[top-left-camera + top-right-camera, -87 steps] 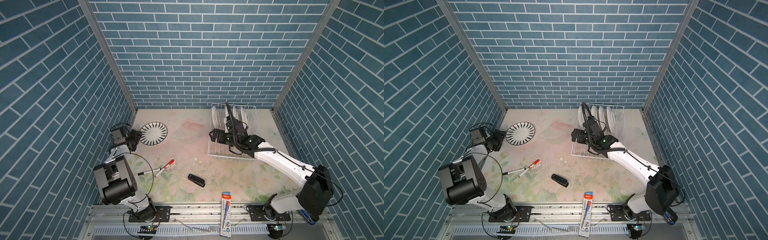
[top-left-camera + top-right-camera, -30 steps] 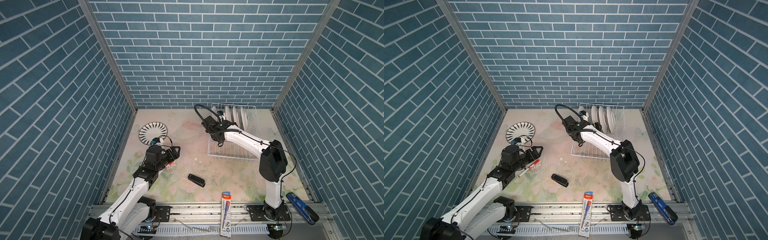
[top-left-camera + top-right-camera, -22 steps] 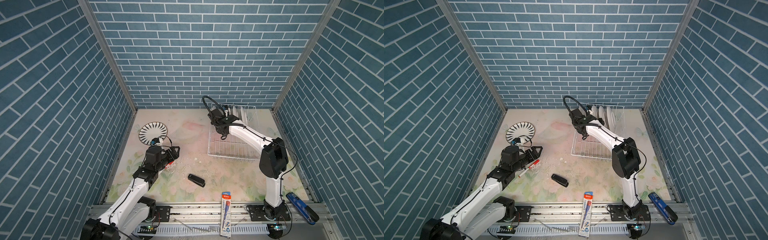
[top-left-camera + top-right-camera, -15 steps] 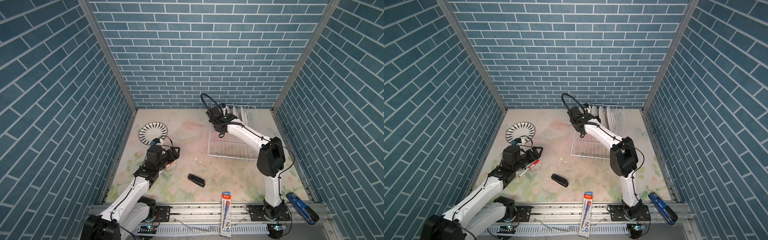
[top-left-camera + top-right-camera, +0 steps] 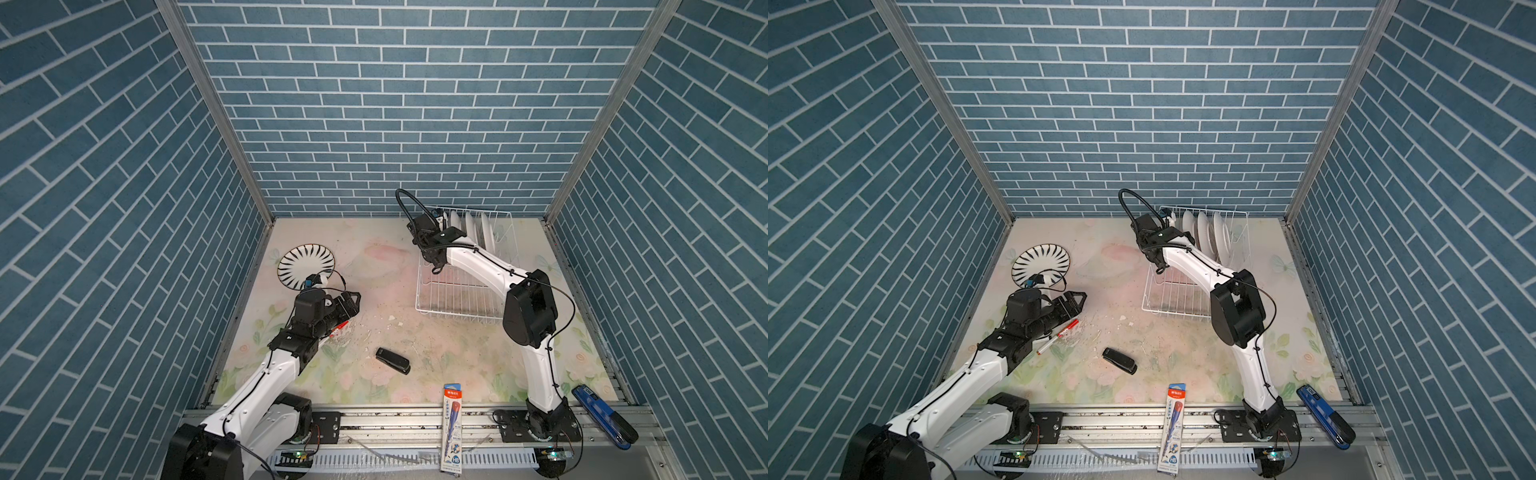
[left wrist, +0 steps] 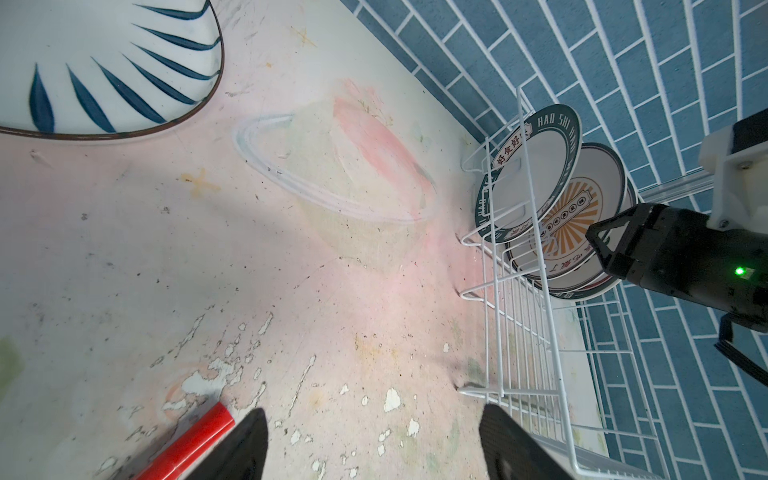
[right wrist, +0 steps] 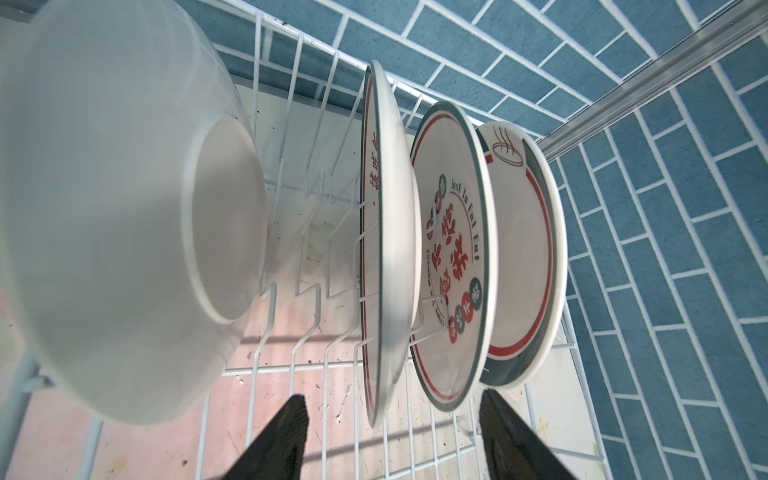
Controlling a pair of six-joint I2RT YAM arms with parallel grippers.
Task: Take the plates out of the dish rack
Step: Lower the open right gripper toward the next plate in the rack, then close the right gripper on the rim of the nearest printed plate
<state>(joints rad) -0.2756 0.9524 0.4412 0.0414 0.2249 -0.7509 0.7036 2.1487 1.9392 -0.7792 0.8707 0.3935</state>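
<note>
A black-striped plate (image 5: 306, 266) (image 5: 1040, 266) (image 6: 104, 62) lies flat on the table at the back left. Several plates (image 5: 469, 226) (image 5: 1202, 232) stand upright at the back of the white wire dish rack (image 5: 457, 299) (image 5: 1177, 297) (image 6: 519, 332). My right gripper (image 7: 390, 440) (image 5: 1185, 240) is at the rack's back left corner. It is open, with the rims of two plates (image 7: 386, 249) (image 7: 453, 249) between its jaws and no contact visible. A white-backed plate (image 7: 124, 208) sits outside the jaws. My left gripper (image 5: 351, 301) (image 6: 374, 440) hovers open and empty over the table, left of the rack.
A red marker (image 5: 338, 328) (image 6: 187, 449) lies under my left arm. A black stapler-like object (image 5: 392, 360) sits mid-table. A pencil box (image 5: 453, 428) and a blue tool (image 5: 602, 415) rest on the front rail. Brick walls close in three sides.
My right gripper has shifted from the rack's left rim toward the upright plates at the back. The left arm, which earlier came forward from the left wall, has stayed still for the last second.
</note>
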